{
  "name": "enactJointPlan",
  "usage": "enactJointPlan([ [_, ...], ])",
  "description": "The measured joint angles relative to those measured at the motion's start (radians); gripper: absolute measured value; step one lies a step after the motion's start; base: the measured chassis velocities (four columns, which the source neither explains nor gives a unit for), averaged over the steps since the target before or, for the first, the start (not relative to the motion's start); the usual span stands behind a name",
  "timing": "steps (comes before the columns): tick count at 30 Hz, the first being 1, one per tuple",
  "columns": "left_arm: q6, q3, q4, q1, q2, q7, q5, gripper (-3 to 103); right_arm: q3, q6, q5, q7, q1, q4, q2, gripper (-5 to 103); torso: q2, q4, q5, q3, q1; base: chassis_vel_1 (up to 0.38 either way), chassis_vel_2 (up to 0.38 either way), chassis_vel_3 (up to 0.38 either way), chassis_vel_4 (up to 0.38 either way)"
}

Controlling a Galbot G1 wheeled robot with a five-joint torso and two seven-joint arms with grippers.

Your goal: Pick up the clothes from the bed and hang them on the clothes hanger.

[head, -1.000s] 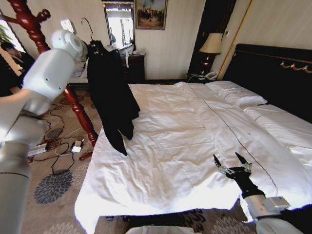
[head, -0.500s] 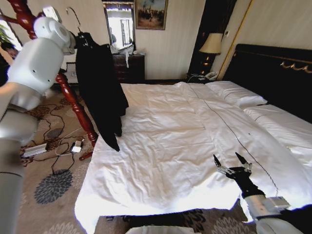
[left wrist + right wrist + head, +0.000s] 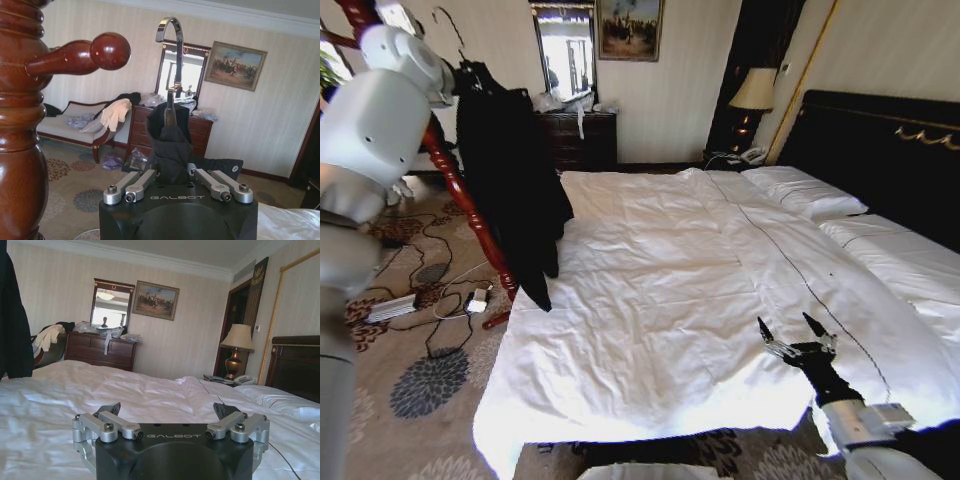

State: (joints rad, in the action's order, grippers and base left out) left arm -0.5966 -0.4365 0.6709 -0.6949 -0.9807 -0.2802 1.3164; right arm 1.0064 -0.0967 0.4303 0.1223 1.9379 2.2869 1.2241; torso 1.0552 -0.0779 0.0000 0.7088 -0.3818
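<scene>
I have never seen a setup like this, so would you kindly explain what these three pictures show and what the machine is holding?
It is a wheeled robot with two arms. One picture looks down from its head; the other two come from cameras on its wrists. The left gripper, raised beside a red-brown wooden coat stand, is shut on a black jacket that hangs on a clothes hanger with a silver hook. The right gripper hovers open over the bed, whose white sheet lies wrinkled.

striped cream walls, framed painting (image 3: 629, 28) and mirror (image 3: 566, 50) far back, dark dresser (image 3: 582, 138) below, lamp (image 3: 753, 96) far right, patterned carpet (image 3: 425, 385) near left
</scene>
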Motion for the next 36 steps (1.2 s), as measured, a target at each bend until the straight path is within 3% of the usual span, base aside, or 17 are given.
enactJointPlan([
  [11, -0.009, -0.002, 0.013, -0.008, 0.029, -0.008, 0.006, 18, 0.0, 0.0, 0.0, 0.0, 0.0, 0.0, 0.0, 100, 0.0, -0.0003, 0.0, 0.0, 0.0, 0.0, 0.0, 0.0, 0.0],
  [27, -0.022, 0.012, 0.16, 0.032, 0.172, -0.041, 0.055, 18, 0.0, 0.0, 0.0, 0.0, 0.0, 0.0, 0.0, 100, 0.0, -0.0003, -0.0001, 0.0, 0.0, 0.0, 0.0, 0.0, 0.0],
  [36, -0.023, 0.022, 0.214, 0.073, 0.205, -0.054, 0.056, 18, 0.0, 0.0, 0.0, 0.0, 0.0, 0.0, 0.0, 100, 0.0, 0.0, -0.0002, 0.0, 0.0, 0.0, 0.0, 0.0, 0.0],
])
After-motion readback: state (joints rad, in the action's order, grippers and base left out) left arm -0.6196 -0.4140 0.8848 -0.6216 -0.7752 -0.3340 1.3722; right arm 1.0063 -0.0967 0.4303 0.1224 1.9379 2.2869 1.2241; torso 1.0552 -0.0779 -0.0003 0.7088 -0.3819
